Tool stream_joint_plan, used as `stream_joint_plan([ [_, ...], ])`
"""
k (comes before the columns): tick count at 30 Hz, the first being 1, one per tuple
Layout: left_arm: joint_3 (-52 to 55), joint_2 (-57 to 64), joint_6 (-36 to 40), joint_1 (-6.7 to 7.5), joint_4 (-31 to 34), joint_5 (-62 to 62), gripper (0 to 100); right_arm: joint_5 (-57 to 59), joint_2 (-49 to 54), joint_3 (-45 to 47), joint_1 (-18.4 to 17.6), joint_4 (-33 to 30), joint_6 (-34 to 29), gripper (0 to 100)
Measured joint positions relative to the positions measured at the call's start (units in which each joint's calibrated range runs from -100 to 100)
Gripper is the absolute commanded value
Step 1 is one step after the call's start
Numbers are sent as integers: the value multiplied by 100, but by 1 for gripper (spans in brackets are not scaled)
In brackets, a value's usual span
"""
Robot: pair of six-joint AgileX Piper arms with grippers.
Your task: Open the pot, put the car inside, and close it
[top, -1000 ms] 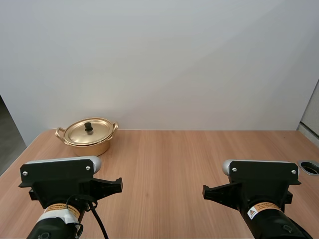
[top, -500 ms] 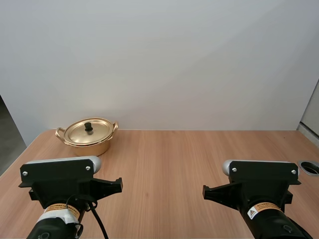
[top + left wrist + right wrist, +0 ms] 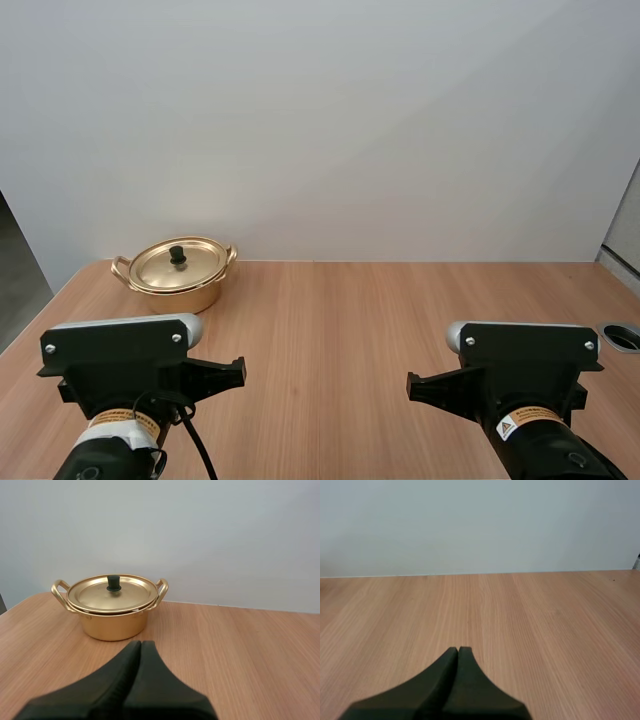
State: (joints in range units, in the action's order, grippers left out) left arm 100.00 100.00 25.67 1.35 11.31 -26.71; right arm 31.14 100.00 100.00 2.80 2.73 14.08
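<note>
A gold pot (image 3: 180, 280) stands at the far left of the wooden counter (image 3: 360, 320), near its back edge, with a loop handle (image 3: 59, 592) on each side. Its lid (image 3: 112, 594) sits flat on the rim with the black knob (image 3: 114, 582) upward, so the inside of the pot is hidden. The left end effector (image 3: 140, 643) is closed on nothing, pressed into one dark wedge. It is aimed toward the pot, which lies ahead of it, apart and slightly to its left. The right end effector (image 3: 458, 649) is likewise closed and holds nothing. It is low over the counter, well apart from the pot.
</note>
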Motion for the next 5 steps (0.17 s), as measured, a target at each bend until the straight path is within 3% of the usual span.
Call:
stream_joint_plan([
  [5, 0, 0, 0, 0, 0, 0, 0, 0, 0, 0, 0, 0, 0, 0],
])
